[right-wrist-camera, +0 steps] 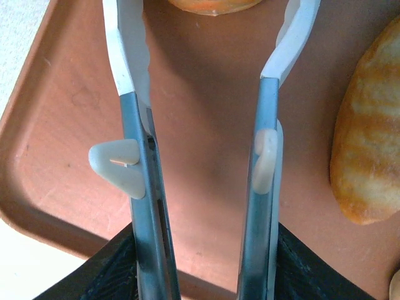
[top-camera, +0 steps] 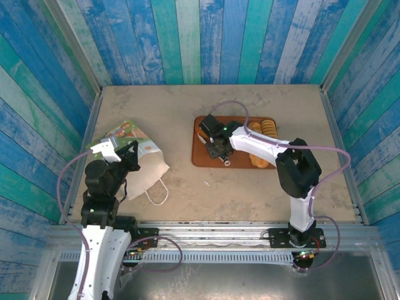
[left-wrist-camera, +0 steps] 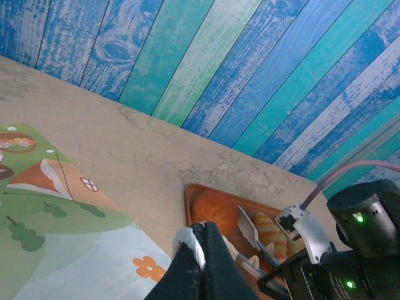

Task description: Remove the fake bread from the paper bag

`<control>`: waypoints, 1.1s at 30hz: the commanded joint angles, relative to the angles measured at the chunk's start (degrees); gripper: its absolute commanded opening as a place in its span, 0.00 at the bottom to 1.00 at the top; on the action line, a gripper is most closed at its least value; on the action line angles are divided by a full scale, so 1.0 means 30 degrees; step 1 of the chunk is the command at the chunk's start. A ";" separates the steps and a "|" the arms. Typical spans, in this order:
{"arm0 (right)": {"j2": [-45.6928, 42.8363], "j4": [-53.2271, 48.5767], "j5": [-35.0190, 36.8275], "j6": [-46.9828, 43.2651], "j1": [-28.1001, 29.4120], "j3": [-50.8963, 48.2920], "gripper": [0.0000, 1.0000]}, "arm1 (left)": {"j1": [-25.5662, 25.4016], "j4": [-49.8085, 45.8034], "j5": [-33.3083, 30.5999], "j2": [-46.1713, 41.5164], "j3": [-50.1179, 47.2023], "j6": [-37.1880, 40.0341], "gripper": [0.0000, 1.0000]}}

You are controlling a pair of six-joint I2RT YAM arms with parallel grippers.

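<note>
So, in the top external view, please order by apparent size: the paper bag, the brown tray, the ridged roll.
1. paper bag, partly hidden by the left arm
2. brown tray, close in size, so uncertain
3. ridged roll, clearly smallest

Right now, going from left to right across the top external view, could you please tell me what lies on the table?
Paper bag under the left gripper → brown tray with the right gripper over it → bread pieces at the tray's right end.

bun (right-wrist-camera: pixel 214 5) cut off, loaf (right-wrist-camera: pixel 369 131) cropped
</note>
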 commanded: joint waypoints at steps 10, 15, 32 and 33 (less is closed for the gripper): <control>0.0792 -0.0557 0.0168 -0.0933 -0.0300 0.1421 0.53 | -0.0023 0.0519 0.0219 -0.0008 -0.0244 0.0208 0.00; 0.1029 -0.0606 0.0308 -0.1213 -0.0445 0.1640 0.54 | -0.0008 0.0651 0.0204 0.0072 -0.0332 -0.0024 0.00; -0.4643 0.0712 -0.1283 -0.1392 -0.0454 -0.1820 0.62 | -0.0013 -0.0081 0.0054 -0.0177 0.0452 -0.0939 0.00; -0.5082 0.0932 -0.1477 -0.1377 -0.0431 -0.2316 0.62 | -0.0026 -0.0096 0.0100 -0.0199 0.0488 -0.0988 0.00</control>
